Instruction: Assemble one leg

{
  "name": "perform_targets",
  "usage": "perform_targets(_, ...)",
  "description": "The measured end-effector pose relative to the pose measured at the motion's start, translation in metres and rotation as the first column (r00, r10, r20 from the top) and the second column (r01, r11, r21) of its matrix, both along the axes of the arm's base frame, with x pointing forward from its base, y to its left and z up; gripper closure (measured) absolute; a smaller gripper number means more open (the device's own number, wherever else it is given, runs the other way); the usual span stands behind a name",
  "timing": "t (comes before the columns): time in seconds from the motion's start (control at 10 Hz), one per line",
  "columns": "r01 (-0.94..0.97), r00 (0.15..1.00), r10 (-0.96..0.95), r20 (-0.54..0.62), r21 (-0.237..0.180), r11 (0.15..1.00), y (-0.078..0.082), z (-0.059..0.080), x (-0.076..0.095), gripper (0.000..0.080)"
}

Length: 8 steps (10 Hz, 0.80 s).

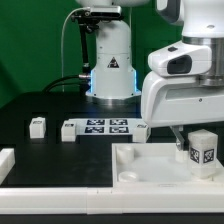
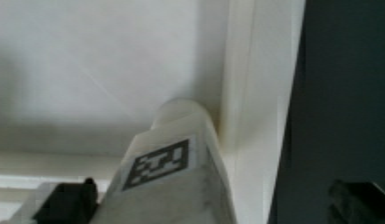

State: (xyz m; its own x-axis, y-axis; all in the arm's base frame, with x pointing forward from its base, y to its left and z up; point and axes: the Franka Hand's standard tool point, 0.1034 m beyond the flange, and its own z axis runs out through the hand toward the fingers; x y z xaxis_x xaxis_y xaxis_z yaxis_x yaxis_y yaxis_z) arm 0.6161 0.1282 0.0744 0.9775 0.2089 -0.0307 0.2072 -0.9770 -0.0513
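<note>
A leg (image 1: 203,150), a chunky white block with a square marker, stands upright at the right-hand corner of the large white square panel (image 1: 150,160) in the exterior view. My gripper (image 1: 192,146) hangs right over and beside it, under the white wrist. In the wrist view the leg (image 2: 168,165) rises between my two dark fingertips over the panel (image 2: 100,60). One finger (image 2: 64,203) is close beside the leg; the other finger (image 2: 358,203) stands well apart from it. My gripper (image 2: 210,208) looks open around the leg.
The marker board (image 1: 106,127) lies at mid-table in front of the robot base. Another small white leg (image 1: 37,126) stands at the exterior view's left, and a white block (image 1: 70,130) lies by the board's end. A white part (image 1: 6,160) lies at the left edge.
</note>
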Motion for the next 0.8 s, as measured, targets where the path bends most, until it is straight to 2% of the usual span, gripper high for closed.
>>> perform_targets(0.1, -0.083, 0.997, 0.083, 0.002, 0.003, 0.997, -0.0013, -0.0011, -0.0002, 0.0151)
perform_targets(0.3, -0.093, 0.996, 0.093, 0.003, 0.004, 0.996, -0.0013, -0.0013, -0.0003, 0.0151)
perform_targets(0.4, -0.093, 0.996, 0.093, 0.002, 0.004, 0.996, -0.0015, -0.0014, -0.0004, 0.0263)
perform_targets(0.5, -0.093, 0.996, 0.093, 0.002, 0.004, 0.996, -0.0016, -0.0015, -0.0004, 0.0263)
perform_targets(0.6, -0.084, 0.996, 0.084, 0.002, 0.003, 0.996, -0.0017, -0.0015, -0.0004, 0.0448)
perform_targets(0.7, -0.042, 0.999, 0.042, 0.0, 0.0, 0.999, -0.0034, -0.0017, -0.0001, 0.0503)
perform_targets(0.8, -0.045, 0.999, 0.045, 0.0, 0.0, 0.999, -0.0036, -0.0018, -0.0001, 0.0503)
